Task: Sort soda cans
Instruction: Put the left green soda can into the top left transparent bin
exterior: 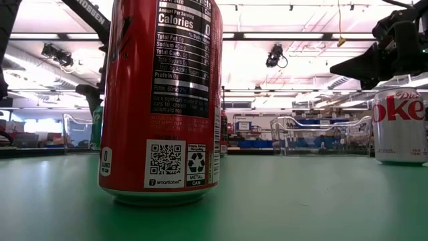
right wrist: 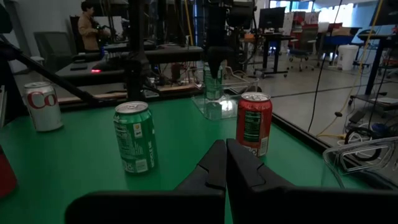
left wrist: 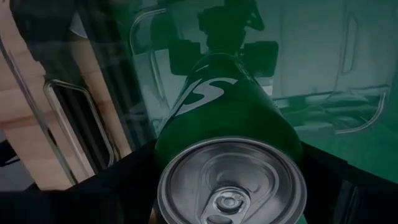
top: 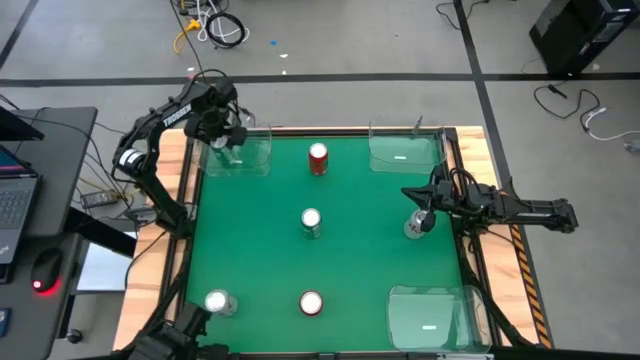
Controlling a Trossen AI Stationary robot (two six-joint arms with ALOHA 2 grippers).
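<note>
Over the far-left clear tray (top: 245, 152), the left end effector (top: 226, 140) grasps a green can (left wrist: 227, 118) upright, inside the tray's walls near the counter (top: 260, 250) edge. Middle of the counter, well apart from that tray: a second green can (top: 311, 222), red cans (top: 318, 158) beyond and nearer (top: 311, 303). Right end effector (right wrist: 225, 163), clenched empty, sits beside a silver can (top: 417, 226); another silver can (top: 217, 302) stands near-left.

Red can (exterior: 164, 100) top cut off
</note>
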